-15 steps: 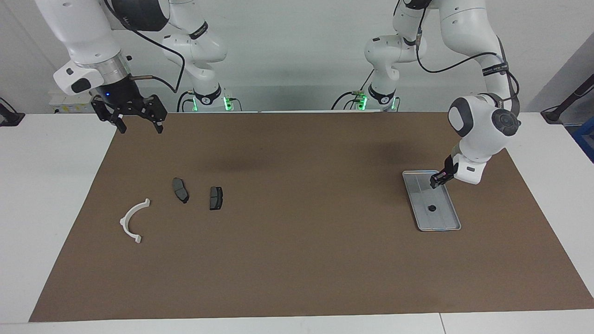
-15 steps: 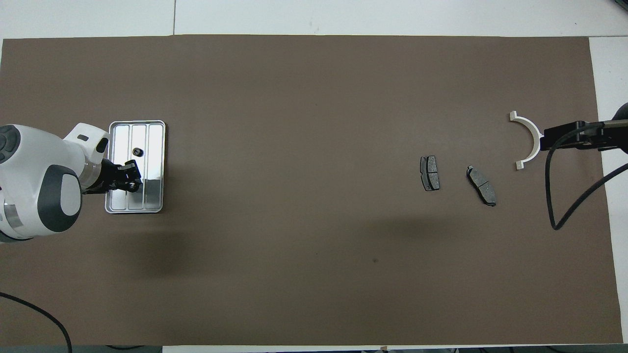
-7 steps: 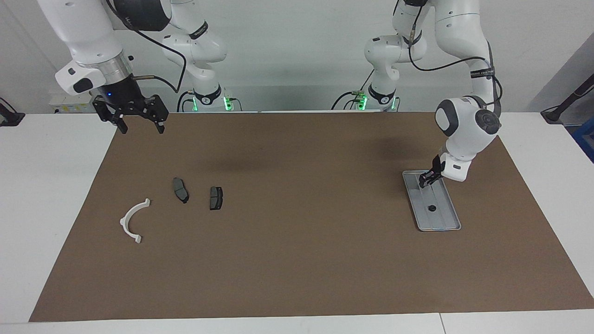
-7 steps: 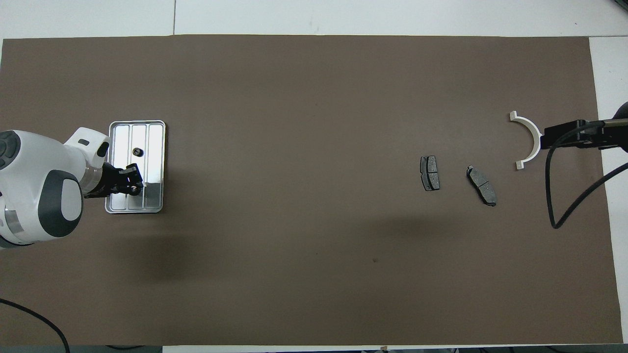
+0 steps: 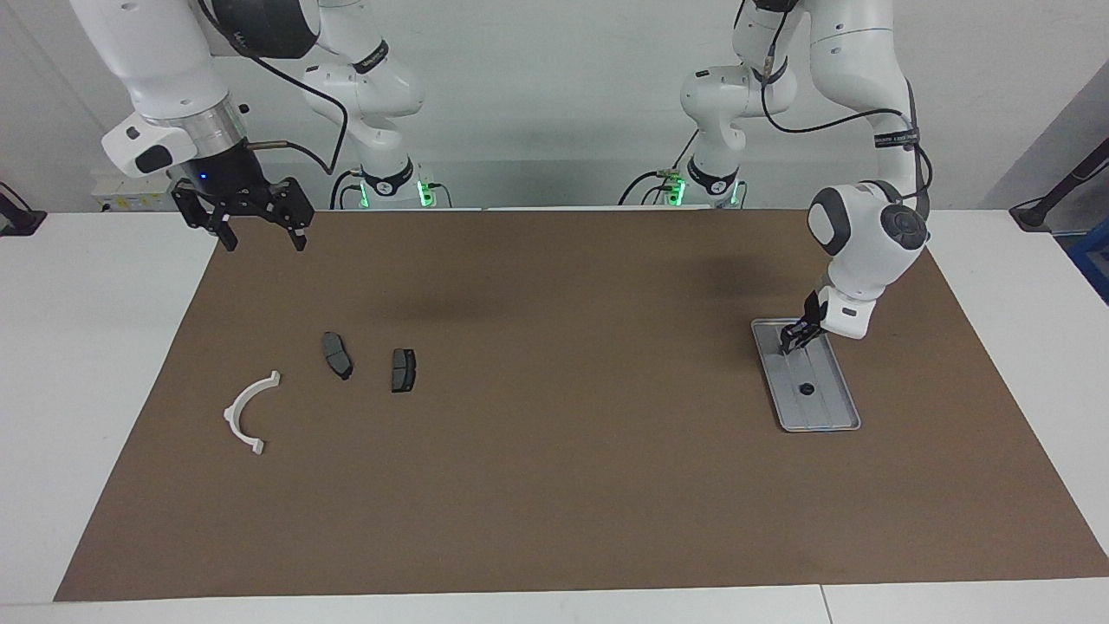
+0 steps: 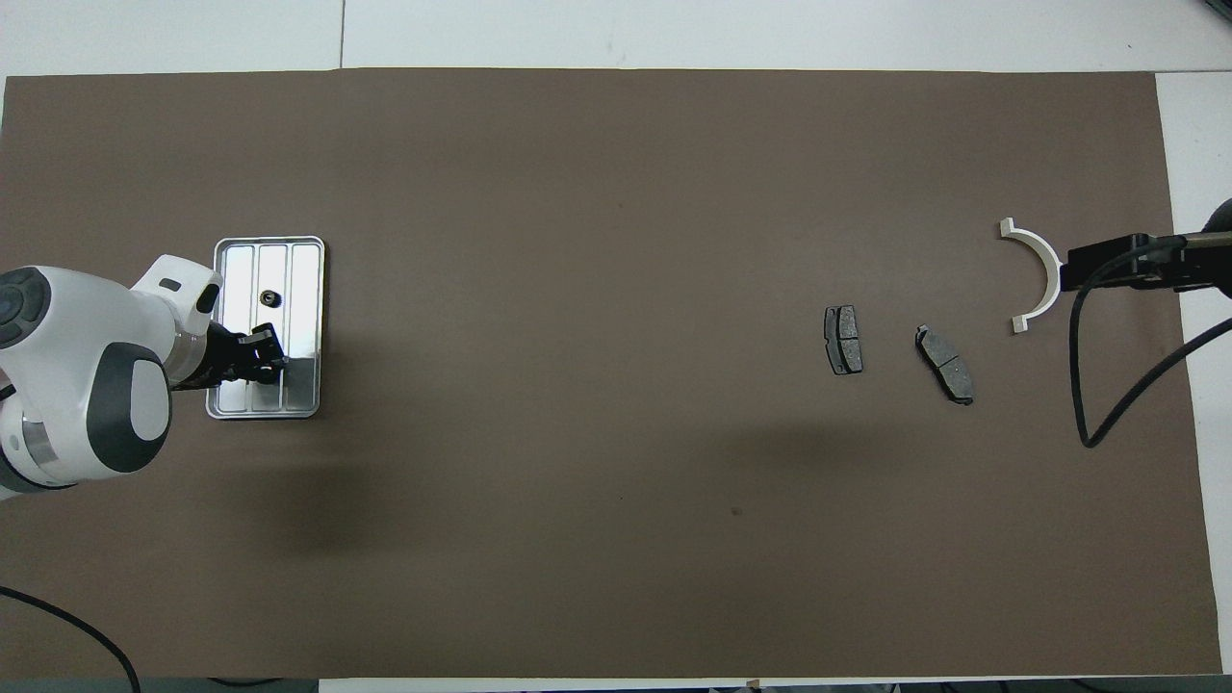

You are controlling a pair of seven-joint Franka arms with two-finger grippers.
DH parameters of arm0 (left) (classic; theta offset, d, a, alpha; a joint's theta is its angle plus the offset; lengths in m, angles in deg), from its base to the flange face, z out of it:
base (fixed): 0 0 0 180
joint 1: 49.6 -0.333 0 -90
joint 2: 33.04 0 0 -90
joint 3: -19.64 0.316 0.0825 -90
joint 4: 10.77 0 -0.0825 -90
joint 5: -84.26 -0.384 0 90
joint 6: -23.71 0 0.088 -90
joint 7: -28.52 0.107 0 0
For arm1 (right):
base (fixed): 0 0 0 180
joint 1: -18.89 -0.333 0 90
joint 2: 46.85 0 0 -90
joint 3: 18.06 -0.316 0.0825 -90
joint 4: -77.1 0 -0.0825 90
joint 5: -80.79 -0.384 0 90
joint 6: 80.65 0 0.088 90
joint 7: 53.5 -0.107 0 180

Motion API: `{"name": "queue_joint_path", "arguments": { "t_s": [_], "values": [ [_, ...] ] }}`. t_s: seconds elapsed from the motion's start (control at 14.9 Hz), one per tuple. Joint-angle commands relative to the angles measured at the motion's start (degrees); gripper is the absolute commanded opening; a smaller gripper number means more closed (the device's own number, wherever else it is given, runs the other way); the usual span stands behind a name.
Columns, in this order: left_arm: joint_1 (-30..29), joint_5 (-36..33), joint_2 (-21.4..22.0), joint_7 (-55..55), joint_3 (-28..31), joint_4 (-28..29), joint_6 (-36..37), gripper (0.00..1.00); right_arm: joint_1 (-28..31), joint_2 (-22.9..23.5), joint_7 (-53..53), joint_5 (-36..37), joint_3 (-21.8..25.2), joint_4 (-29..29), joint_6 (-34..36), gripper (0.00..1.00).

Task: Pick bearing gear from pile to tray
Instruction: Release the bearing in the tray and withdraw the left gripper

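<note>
— Looking at the tray (image 5: 842, 414) first: where does it sit, and what is in it?

— It lies flat on the brown mat (image 5: 554, 485) toward the left arm's end of the table. One small black round piece, the bearing gear (image 5: 806, 388), rests on the tray's floor around its middle.

— And the left gripper (image 5: 790, 341)?

— It hangs over the end of the tray nearer the robots, pointing down, apart from the gear. Its fingertips stand close together, and I cannot tell whether anything is pinched between them.

— The right gripper (image 5: 260, 236)?

— Raised over the mat's corner at the right arm's end, jaws spread wide, holding nothing. That arm waits.

— What is left of the pile?

— A white half-ring bracket (image 5: 249, 412), and beside it, toward the middle of the table, two dark grey brake pads (image 5: 337, 355) (image 5: 403, 370) lying near each other, not touching.
</note>
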Motion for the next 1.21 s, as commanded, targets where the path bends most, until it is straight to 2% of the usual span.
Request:
{"name": "queue_joint_path", "arguments": {
  "t_s": [0.0,0.07,0.2,0.34,0.47,0.6,0.81,1.14],
  "values": [
    [0.82,0.93,1.71,0.74,0.44,1.91,-1.1,0.67,1.14,-0.66,1.61,-0.36,-0.74,-1.18,-1.24,1.0],
    [1.09,0.84,1.54,0.74,0.52,1.04,-0.31,1.0,1.05,-0.66,1.52,-0.36,-0.65,-1.18,-1.32,1.0],
    [1.09,0.49,1.8,0.65,0.61,-3.51,5.28,1.0,1.05,-0.66,1.61,-0.36,-0.65,-1.1,-1.32,1.0],
    [0.83,0.05,2.15,0.56,0.7,-12.37,17.82,1.0,1.05,-0.66,1.61,-0.36,-0.65,-1.1,-1.24,1.0],
    [0.3,-3.19,3.46,0.65,0.61,-22.91,33.46,1.0,1.05,-0.66,1.52,-0.36,-0.65,-1.1,-1.24,1.0],
    [0.3,-4.08,3.99,0.74,0.61,-30.31,42.11,1.0,1.05,-0.66,1.61,-0.36,-0.65,-1.1,-1.24,1.0],
    [0.3,-3.99,7.77,0.83,0.44,-31.23,43.12,1.0,0.78,-0.83,1.52,-0.36,-0.65,-1.1,-1.24,1.0],
    [1.26,-3.99,8.48,3.28,0.61,-29.38,39.6,1.0,0.7,-1.1,1.43,-0.27,-0.65,-0.66,-1.15,1.0]
  ]
}}
